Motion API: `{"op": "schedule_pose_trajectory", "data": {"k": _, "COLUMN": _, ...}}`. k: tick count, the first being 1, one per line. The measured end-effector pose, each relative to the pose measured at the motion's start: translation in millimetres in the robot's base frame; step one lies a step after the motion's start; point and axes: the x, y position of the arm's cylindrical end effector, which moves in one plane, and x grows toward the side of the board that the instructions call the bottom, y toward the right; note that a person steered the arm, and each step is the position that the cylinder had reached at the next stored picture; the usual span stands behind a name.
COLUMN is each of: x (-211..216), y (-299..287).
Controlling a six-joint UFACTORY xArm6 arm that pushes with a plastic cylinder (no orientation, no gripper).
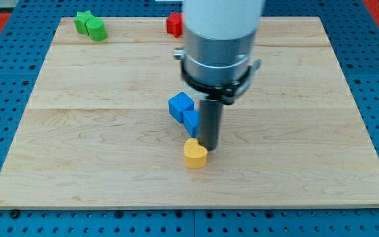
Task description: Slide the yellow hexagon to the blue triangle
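A yellow block [195, 154], rounded like a heart or hexagon, lies just below the board's middle. Two blue blocks sit directly above it: a blue cube-like block [181, 105] and a smaller blue block [191, 122] touching it, whose shape is partly hidden by the rod. My tip [209, 146] stands at the yellow block's upper right edge, touching or nearly touching it, and just right of the smaller blue block. The yellow block lies very close below the smaller blue block.
Two green blocks [89, 25] sit together at the board's top left corner. A red block [174, 24] lies at the top edge, partly hidden by the arm's white body [221, 39]. The wooden board [77, 145] rests on a blue perforated table.
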Motion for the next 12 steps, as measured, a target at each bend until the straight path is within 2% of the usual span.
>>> {"op": "schedule_pose_trajectory", "data": {"k": 1, "x": -11, "y": -1}}
{"op": "schedule_pose_trajectory", "data": {"k": 3, "x": -70, "y": -63}}
{"op": "schedule_pose_trajectory", "data": {"k": 4, "x": -52, "y": -23}}
{"op": "schedule_pose_trajectory", "data": {"k": 5, "x": -76, "y": 18}}
{"op": "schedule_pose_trajectory", "data": {"k": 7, "x": -249, "y": 55}}
{"op": "schedule_pose_trajectory", "data": {"k": 8, "x": -304, "y": 68}}
{"op": "schedule_pose_trajectory", "data": {"k": 9, "x": -326, "y": 36}}
{"op": "schedule_pose_trajectory", "data": {"k": 12, "x": -257, "y": -14}}
